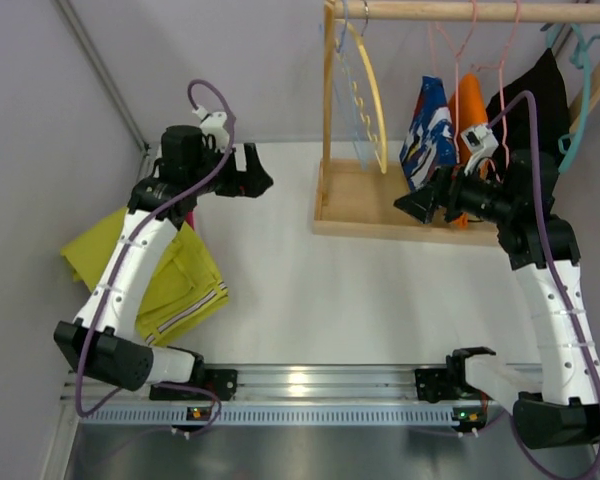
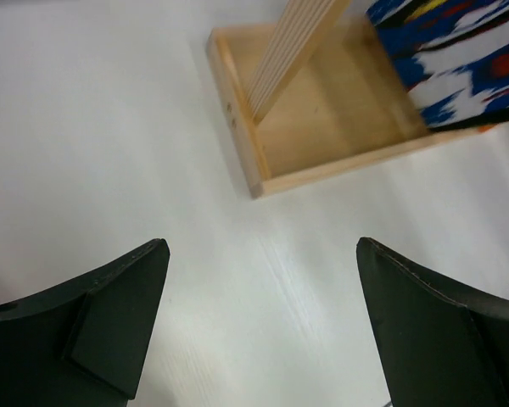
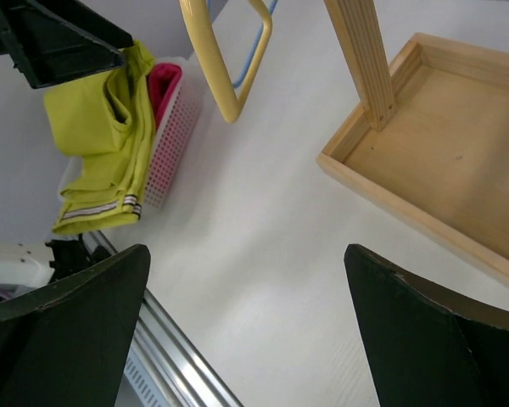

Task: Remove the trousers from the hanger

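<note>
Lime yellow-green trousers with a striped hem lie draped over a pink basket at the left, partly under my left arm. They also show in the right wrist view, beside a bit of magenta-pink trousers in the basket. On the wooden rack a blue-white patterned garment, an orange one and a black one hang from hangers. My left gripper is open and empty above the table, left of the rack. My right gripper is open and empty, just in front of the patterned garment.
The rack's wooden base tray sits at the back right, under a top rod. Empty yellow and blue hangers hang at its left end, a teal one at the right. The pink mesh basket stands at the left wall.
</note>
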Controlling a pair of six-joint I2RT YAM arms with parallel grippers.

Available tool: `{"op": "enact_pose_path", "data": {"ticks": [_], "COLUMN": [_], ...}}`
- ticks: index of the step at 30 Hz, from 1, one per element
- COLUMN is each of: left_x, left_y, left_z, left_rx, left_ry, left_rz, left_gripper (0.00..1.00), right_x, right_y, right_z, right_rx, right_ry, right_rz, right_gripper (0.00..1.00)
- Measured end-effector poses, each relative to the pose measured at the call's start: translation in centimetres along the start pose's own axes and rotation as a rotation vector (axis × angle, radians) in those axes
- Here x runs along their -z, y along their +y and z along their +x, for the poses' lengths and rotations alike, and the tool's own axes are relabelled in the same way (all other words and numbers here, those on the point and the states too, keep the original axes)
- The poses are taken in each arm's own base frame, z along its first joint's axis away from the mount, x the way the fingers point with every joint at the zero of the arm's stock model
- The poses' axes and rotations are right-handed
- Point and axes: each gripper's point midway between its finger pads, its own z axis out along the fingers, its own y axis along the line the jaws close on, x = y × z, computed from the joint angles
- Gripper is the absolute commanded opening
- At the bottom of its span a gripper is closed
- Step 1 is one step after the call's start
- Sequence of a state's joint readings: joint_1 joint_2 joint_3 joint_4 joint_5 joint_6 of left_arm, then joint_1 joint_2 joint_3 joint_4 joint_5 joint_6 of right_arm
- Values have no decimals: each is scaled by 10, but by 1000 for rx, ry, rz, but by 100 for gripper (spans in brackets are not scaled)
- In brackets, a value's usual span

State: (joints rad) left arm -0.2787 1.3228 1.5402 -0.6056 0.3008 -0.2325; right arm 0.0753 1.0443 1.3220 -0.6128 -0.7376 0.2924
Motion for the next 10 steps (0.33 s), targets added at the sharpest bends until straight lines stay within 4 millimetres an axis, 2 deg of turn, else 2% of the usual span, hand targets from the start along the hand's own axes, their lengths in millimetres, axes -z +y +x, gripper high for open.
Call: {"op": "enact_pose_path", "data": {"ticks": [2, 5, 7, 10], "left_x": [-12, -15, -14, -13], "left_y": [16, 26, 28, 31], "left_z": [33, 63, 69, 71], "left_rx": [22, 30, 21, 5], "left_ry": [103, 192, 210, 211], "left_rz": [-32, -56, -58, -68], "left_gripper": [98, 98, 98, 98], "right_x": [3, 5, 6, 9], "right_y": [-6, -14, -20, -26], "right_z": [12, 31, 44, 51], "right_rx": [34, 54, 62, 94], "right_ry": [16, 45, 68, 80], "right_rz": [20, 42, 56, 82], "right_gripper": [100, 99, 100, 99]}}
